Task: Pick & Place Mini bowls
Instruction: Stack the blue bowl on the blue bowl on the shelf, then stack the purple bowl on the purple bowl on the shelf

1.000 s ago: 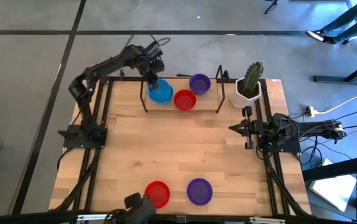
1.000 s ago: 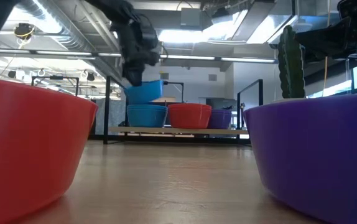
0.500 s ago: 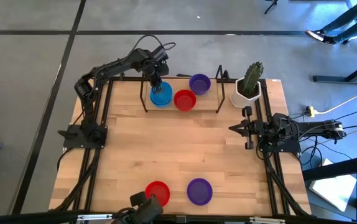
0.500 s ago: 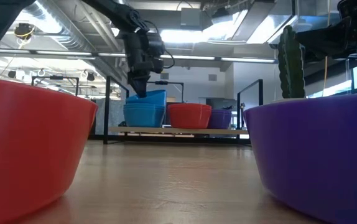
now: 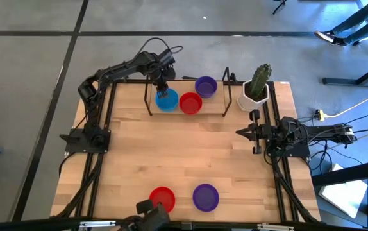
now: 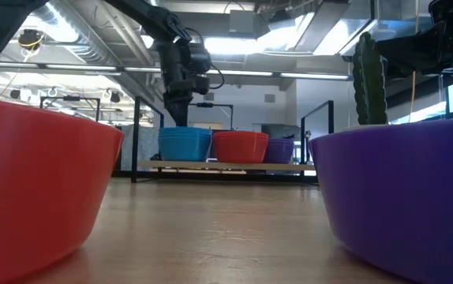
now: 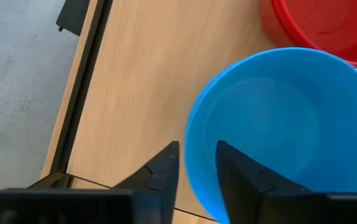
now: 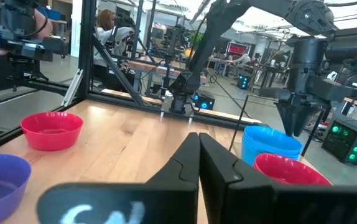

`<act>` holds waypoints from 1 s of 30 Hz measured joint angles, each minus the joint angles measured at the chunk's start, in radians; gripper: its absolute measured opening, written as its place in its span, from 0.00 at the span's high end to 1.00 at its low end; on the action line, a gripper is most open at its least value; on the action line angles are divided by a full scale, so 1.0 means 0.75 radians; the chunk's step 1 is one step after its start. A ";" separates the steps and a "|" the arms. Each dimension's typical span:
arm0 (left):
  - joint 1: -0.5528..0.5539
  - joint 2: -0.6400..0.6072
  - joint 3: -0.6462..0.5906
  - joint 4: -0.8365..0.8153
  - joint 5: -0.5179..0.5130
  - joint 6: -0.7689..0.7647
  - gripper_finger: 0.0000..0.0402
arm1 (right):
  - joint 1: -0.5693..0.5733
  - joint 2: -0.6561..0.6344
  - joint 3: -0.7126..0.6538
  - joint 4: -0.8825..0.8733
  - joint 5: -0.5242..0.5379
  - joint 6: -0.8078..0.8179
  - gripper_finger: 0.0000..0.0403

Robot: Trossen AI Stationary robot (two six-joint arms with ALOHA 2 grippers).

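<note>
A blue mini bowl (image 5: 167,100) sits level on a low wooden shelf (image 6: 219,166) at the table's far side. A red bowl (image 5: 190,102) and a purple bowl (image 5: 206,85) stand to its right. My left gripper (image 7: 197,158) points down over the blue bowl's left rim (image 7: 194,180). It is open, with one finger outside the rim and one inside, a small gap showing on the outer side. My right gripper (image 5: 240,133) waits shut at the right edge. A red bowl (image 5: 163,199) and a purple bowl (image 5: 205,197) rest at the near edge.
A white pot with a cactus (image 5: 256,90) stands at the far right corner. Black frame posts (image 5: 149,96) flank the shelf on both sides. Bare wooden tabletop (image 5: 184,154) lies between the shelf and the two near bowls.
My left gripper has come down with the blue bowl and lowered it onto the blue bowl on the shelf. Half a second ago the bowl stood tilted and proud of the lower one. Now it sits level, sunk into it.
</note>
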 joint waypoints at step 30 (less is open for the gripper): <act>-0.106 -1.702 -0.929 0.785 0.596 -0.180 0.97 | 0.000 0.000 0.000 -0.011 0.000 0.027 0.99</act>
